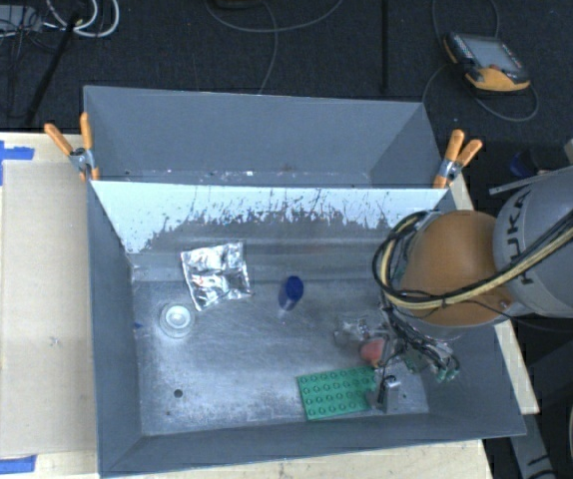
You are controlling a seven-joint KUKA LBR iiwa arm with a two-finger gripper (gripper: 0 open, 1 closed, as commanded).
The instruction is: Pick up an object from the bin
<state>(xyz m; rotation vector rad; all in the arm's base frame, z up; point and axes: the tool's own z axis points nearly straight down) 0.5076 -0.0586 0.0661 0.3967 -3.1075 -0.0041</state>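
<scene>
Camera view: hand point(386, 372) sits low in the lower right of the grey bin point(267, 158), below the orange wrist cover point(451, 267). Clenched or released: can't tell. Small reddish lump point(371, 349) lies right at the hand's upper-left side. Green studded building plate point(334, 395) lies just lower left, right end at the hand, long axis roughly left-right. Blue piece point(291, 290), crumpled foil point(215, 272) and clear round cap point(177, 319) are well apart to the left. Likely target: lump or plate.

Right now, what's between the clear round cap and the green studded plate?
Nothing: bare grey bin floor between clear round cap and green studded plate, camera view.
</scene>
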